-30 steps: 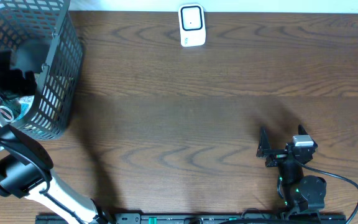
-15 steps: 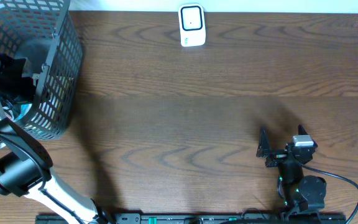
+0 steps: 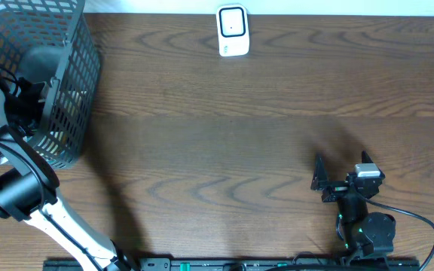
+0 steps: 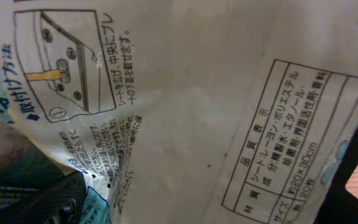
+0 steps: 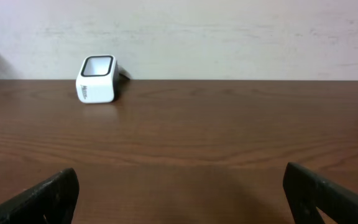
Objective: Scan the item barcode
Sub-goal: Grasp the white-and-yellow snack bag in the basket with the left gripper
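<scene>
We see the left arm rise from the near left edge of the brown wooden surface and bend over the rim of a dark mesh basket at the far left corner. Its end is down inside the basket, where the mesh wall and the arm's own dark parts hide the left jaws from overhead. The left wrist camera is filled almost edge to edge by a package, a crinkled white wrapper printed in black Japanese text, with a framed line drawing at the upper left and a ruled table at the lower right. So the item lies in the basket, right under that camera. Teal print shows at the left margin. The left jaws are spread wide, and one dark finger shows at the lower left beside the wrapper, but we cannot tell whether they touch it.

The right arm sits at the near right of the surface, well apart from the basket. The right jaws are fully spread and hold nothing: their two dark fingertips stand at the bottom corners of the right wrist view with only bare wood between. Ahead of them, well apart, a small white scanner with a dark window stands at the far edge of the surface, before a pale wall
</scene>
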Available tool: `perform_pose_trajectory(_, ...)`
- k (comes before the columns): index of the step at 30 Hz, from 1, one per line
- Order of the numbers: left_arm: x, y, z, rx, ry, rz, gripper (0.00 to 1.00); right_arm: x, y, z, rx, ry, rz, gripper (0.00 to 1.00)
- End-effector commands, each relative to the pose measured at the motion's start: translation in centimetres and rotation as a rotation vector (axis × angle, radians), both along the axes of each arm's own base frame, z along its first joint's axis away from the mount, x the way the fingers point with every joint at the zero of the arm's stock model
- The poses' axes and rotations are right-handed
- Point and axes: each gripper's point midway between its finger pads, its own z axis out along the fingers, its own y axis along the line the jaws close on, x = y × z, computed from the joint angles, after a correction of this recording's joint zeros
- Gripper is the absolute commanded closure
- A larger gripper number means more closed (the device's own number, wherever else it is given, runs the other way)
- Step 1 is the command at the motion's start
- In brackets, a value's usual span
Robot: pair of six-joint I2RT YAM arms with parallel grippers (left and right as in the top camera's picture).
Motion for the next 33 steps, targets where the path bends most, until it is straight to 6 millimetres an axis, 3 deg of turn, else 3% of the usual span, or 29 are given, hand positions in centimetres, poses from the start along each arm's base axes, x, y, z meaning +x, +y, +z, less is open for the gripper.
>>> perform_pose_trajectory(1, -0.7, 0.9, -1.5, 0.047, 0.054, -0.031, 0.02, 0.0, -0.1, -0.1, 0.010, 0.000, -0.005, 0.01)
perform_pose_trajectory(6, -0.5, 2.1, -1.9, 0.137, 0.083, -0.044, 0.01, 0.0, -0.1, 0.0, 0.010, 0.000, -0.006, 0.01)
perform_pose_trajectory(10, 0.5, 2.2, -1.9, 0.159, 0.052, -0.045, 0.36, 0.0, -0.1, -0.1, 0.010, 0.000, -0.006, 0.01)
perform_pose_trajectory(15, 1.1, 2.5, -1.5, 0.176, 0.036, 0.021, 0.52, 0.0, -0.1, -0.1, 0.010, 0.000, -0.006, 0.01)
perform_pose_trajectory(18, 2.4, 3.0, 0.3, 0.186, -0.014, 0.141, 0.79, 0.0, -0.1, 0.0, 0.010, 0.000, -0.005, 0.01)
perform_pose_trajectory(19, 2.9, 3.0, 1.2, 0.183, -0.039, 0.179, 0.86, 0.0, -0.1, 0.0, 0.010, 0.000, -0.006, 0.01)
perform_pose_trajectory(22, 4.3, 2.4, 4.1, 0.141, -0.136, 0.237, 0.92, 0.0, -0.1, -0.1, 0.010, 0.000, -0.005, 0.01)
perform_pose_trajectory(27, 6.6, 1.1, 11.0, 0.088, -0.354, 0.265, 0.93, 0.0, -0.1, 0.0, 0.010, 0.000, -0.005, 0.01)
perform_pose_trajectory(28, 6.8, 1.2, 12.7, 0.098, -0.400, 0.300, 0.93, 0.0, -0.1, 0.0, 0.010, 0.000, -0.006, 0.01)
perform_pose_trajectory(29, 7.1, 1.4, 16.2, 0.118, -0.496, 0.362, 0.92, 0.0, -0.1, 0.0, 0.010, 0.000, -0.006, 0.01)
perform_pose_trajectory(33, 6.9, 1.1, 24.3, 0.126, -0.715, 0.485, 0.92, 0.0, -0.1, 0.0, 0.010, 0.000, -0.005, 0.01)
